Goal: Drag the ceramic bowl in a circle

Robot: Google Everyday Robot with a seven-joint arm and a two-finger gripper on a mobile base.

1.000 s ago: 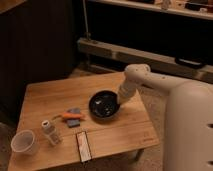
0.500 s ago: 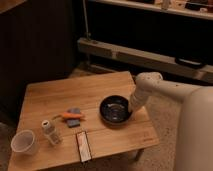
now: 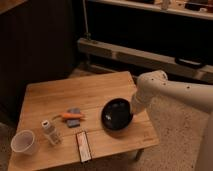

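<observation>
Black, glossy ceramic bowl (image 3: 118, 115) is held above the wooden table (image 3: 75, 92), over the table's right half toward its front edge. Within the last second it has shifted from nearer the table's middle, rightward and forward. The gripper (image 3: 133, 107) travelled with it and is now at the bowl's right rim, fingers pressed together, judged to be pinching that rim. Finding: the carry is under way, with an arc begun and the circle not closed. Orange item (image 3: 72, 116), small bottle (image 3: 50, 132) and white cup (image 3: 24, 142) on the table's left half are undisturbed.
</observation>
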